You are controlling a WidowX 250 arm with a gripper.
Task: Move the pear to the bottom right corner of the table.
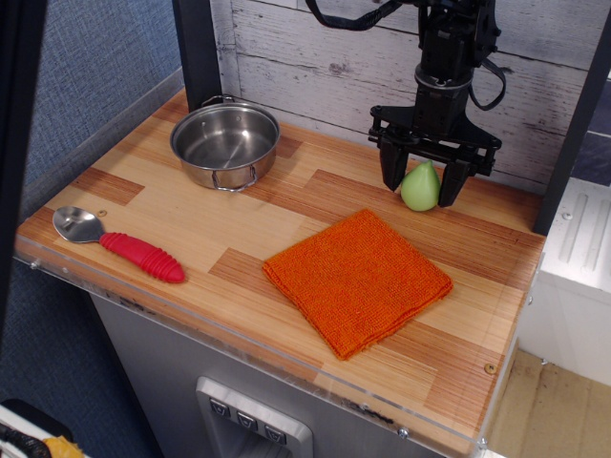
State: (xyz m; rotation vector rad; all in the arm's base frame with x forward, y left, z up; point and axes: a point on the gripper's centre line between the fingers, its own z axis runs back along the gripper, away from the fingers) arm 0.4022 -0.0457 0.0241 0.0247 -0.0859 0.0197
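Note:
The light-green pear (420,187) stands on the wooden table (239,229) near the back right, just beyond the orange cloth. My black gripper (421,190) has come down over it, one finger on each side of the pear's body. The jaws are still spread a little wider than the pear, and I cannot tell whether the fingers touch it. The pear rests on the table.
An orange square cloth (357,279) lies in front of the pear. A steel pot (225,143) stands at the back left. A red-handled spoon (116,244) lies at the front left. A clear acrylic rim (286,358) edges the table, and a plank wall (315,48) is behind.

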